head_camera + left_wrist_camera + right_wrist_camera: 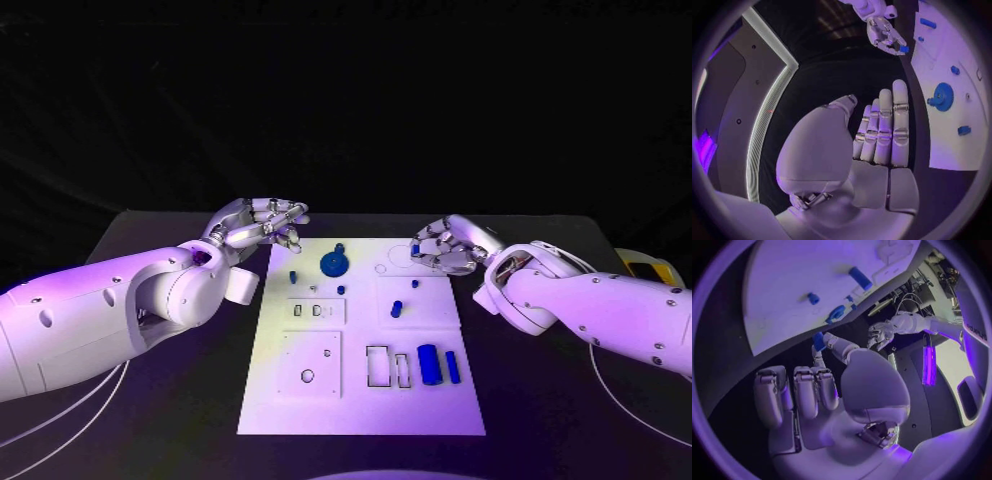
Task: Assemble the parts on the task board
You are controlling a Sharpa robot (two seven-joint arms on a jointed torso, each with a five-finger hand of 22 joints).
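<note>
Above the flat white task board [361,400], right hand [450,246] pinching a small blue peg [819,341]; left hand [264,225] empty, fingers apart.

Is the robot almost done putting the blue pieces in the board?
Not yet. A blue gear and small pegs already sit on the white task board. The right hand pinches a small blue part. The left hand holds nothing. Two blue bars lie by empty slots.
</note>
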